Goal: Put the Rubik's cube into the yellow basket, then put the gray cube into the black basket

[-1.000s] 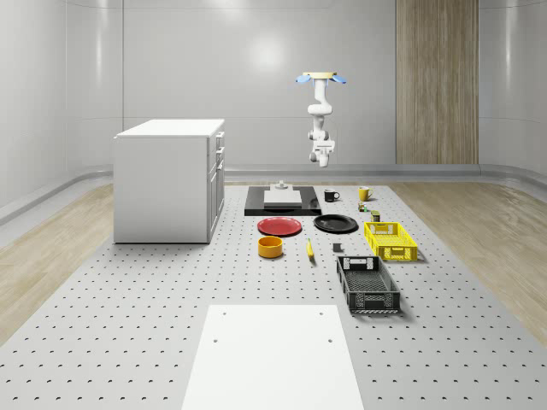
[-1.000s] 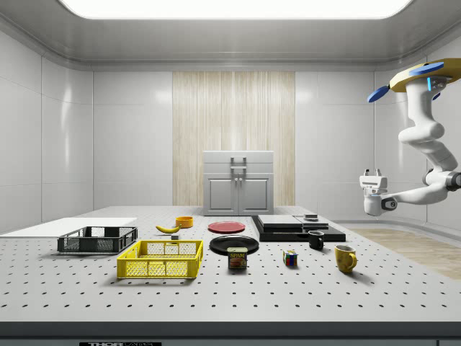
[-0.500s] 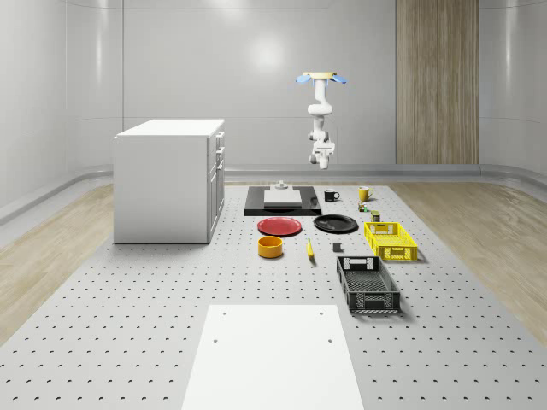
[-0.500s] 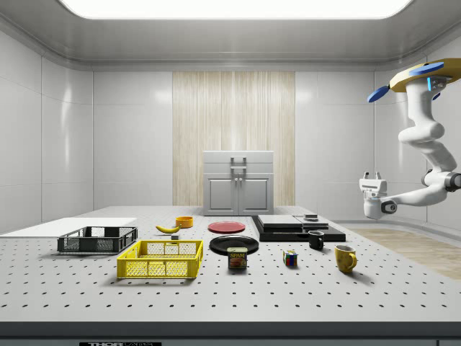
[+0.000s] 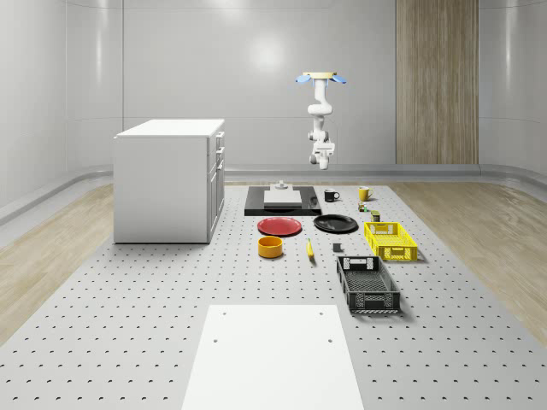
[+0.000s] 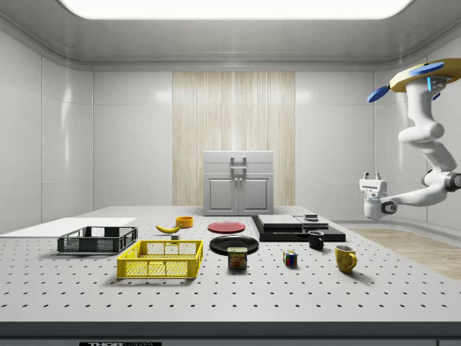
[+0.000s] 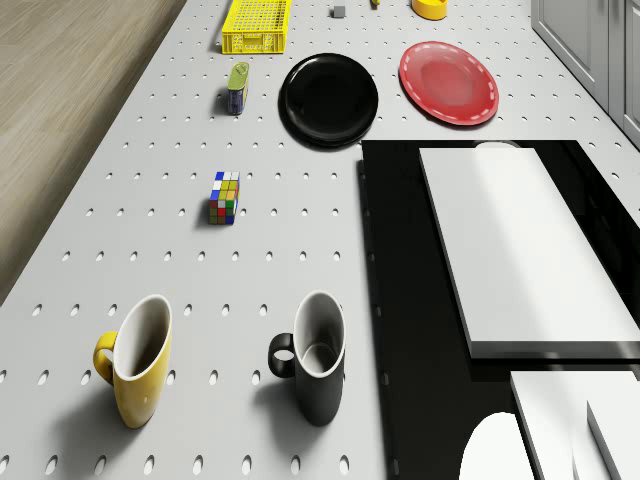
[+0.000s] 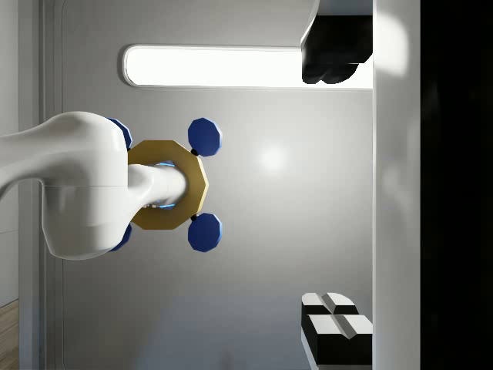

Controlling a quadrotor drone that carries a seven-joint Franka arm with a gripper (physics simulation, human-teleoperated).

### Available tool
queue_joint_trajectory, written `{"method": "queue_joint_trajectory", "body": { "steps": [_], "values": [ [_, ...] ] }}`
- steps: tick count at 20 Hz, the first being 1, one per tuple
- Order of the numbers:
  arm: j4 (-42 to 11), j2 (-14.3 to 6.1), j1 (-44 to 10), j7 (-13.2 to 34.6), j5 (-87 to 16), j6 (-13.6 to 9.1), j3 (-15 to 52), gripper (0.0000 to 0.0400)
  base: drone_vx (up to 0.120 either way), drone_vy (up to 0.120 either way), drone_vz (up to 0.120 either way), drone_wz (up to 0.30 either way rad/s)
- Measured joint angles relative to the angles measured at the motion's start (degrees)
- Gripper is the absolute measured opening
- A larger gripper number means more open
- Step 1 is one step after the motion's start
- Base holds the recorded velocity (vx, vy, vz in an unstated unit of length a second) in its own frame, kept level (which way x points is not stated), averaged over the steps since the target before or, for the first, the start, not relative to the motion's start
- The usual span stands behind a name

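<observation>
I have the drone (image 5: 321,78) hovering high over the far end of the table (image 5: 128,325), the arm hanging below it. In the side view the drone (image 6: 425,72) sits at the side view's right, with the gripper (image 6: 372,175) turned upward, well above the tabletop. That view leaves the finger gap hard for me to judge. The wrist view settles it: the gripper (image 8: 333,187) looks up at the drone's underside, its fingers (image 8: 335,324) spread wide with nothing between them.

The drone view gives me the layout that the side view flattens. The Rubik's cube (image 7: 225,197) lies on the bare table, apart from everything, between a can (image 7: 237,88) and two mugs: a yellow mug (image 7: 135,360) and a black mug (image 7: 313,355), both upright. Beyond the can is the yellow basket (image 7: 256,25), and the gray cube (image 7: 339,11) lies on the table near it.

The whole-scene view adds the black basket (image 5: 367,284), just nearer the camera than the yellow one (image 5: 391,240). The gray cube (image 5: 337,248) lies between them, toward that view's left.
</observation>
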Motion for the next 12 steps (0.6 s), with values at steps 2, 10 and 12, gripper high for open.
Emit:
{"method": "queue_joint_trajectory", "body": {
  "steps": [2,10,12],
  "values": [
    [-0.04,-0.05,-0.01,0.00,-0.01,0.08,0.01,0.0400,0.000,0.000,0.000,0.000],
    [-0.26,-0.28,-0.08,0.00,-0.12,0.41,0.13,0.0400,0.000,0.000,0.000,0.000],
    [-0.31,-0.34,-0.10,0.00,-0.19,0.50,0.18,0.0400,0.000,0.000,0.000,0.000]
  ]
}}
